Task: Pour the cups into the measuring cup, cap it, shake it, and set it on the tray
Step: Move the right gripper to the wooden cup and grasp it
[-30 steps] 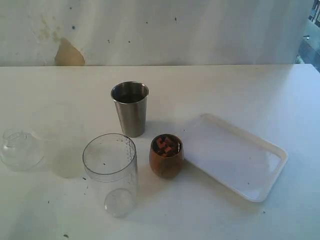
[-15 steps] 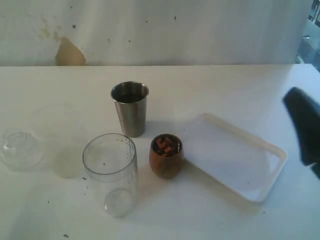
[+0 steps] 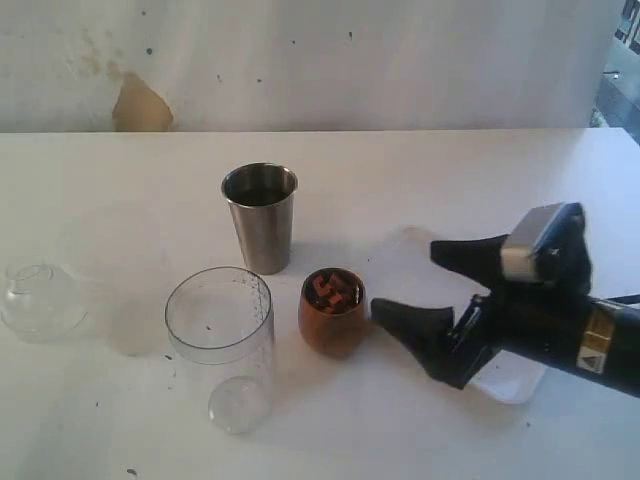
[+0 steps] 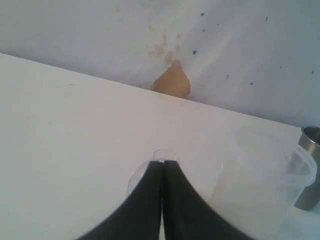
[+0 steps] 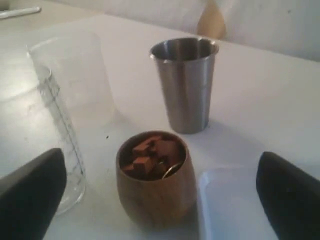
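**Wooden cup sits framed by wide-spread jaws, nothing yet poured**

Exterior view: the right gripper (image 3: 405,280) reaches in low over the white tray (image 3: 512,386), jaws spread wide and empty, their tips just short of the wooden cup (image 3: 333,312). The spread looks chosen to take the cup's rounded belly. The measuring cup (image 3: 222,335) stands upright and empty just beside the wooden cup, close enough for a short tip-over pour. The steel tumbler (image 3: 260,215) stands behind them. The cap (image 3: 40,298) lies well apart on the table's left side. The arm covers most of the tray; only a corner and a pale strip show.

Left wrist view: the left gripper (image 4: 162,167) is pinched fully closed with nothing between its fingers, its tips over the clear cap. They do not touch it. A frosted plastic cup (image 4: 260,180) stands nearby, and the tumbler is cut off at the frame's edge.

Right wrist view: the wooden cup sits centred between the two dark fingers, brown chunks heaped inside. A glint among them is too blurred to name. The tumbler's contents are hidden by its rim.
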